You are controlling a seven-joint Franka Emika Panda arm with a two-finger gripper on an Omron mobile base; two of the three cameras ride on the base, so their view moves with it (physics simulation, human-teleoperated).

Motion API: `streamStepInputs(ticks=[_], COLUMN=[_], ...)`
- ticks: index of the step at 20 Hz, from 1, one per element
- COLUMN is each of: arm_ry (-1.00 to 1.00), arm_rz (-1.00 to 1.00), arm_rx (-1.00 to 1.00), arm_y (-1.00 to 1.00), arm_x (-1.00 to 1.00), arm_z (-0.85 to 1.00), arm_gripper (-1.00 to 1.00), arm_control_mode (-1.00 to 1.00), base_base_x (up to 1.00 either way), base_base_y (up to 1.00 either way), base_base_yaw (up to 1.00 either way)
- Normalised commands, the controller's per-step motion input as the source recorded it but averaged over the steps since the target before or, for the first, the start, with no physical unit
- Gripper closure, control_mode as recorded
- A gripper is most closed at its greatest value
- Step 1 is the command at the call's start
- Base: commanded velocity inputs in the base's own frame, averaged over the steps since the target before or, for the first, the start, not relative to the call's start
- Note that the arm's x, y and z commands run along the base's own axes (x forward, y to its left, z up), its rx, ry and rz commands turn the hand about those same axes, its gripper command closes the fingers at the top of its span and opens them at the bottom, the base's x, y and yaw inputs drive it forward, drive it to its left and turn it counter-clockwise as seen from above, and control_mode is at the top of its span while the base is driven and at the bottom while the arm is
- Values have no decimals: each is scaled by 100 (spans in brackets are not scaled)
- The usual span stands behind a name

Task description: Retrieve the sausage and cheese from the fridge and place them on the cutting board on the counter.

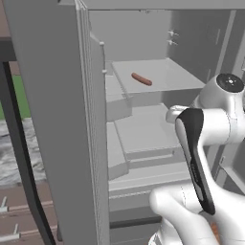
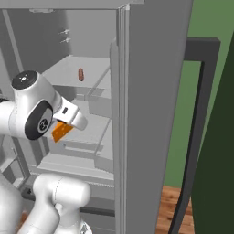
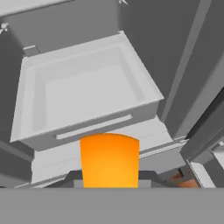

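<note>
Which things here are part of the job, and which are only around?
Part of the job:
- cheese, held in the shut claw
- sausage, lying on the upper shelf
- fridge, its door open

Only around:
- drawer, pushed in
- green wall

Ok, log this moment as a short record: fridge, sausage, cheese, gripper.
fridge: doors open, grey shelves and drawers showing
sausage: lying alone on an upper shelf, untouched
cheese: orange wedge clamped in the gripper, off the shelves
gripper: shut on the cheese, in front of the open fridge interior
</note>
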Motion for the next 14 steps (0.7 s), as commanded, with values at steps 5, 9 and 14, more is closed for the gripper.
streamStepInputs(ticks=[5,9,14], arm_ry=[0,0,0], arm_rz=[0,0,0], arm_rx=[0,0,0], arm_y=[0,0,0], arm_x=[0,0,0], arm_z=[0,0,0], arm_gripper=[100,100,100], arm_control_mode=[100,100,100], base_base_x=[-51,-90,-76], base_base_y=[0,0,1], base_base_yaw=[2,14,27])
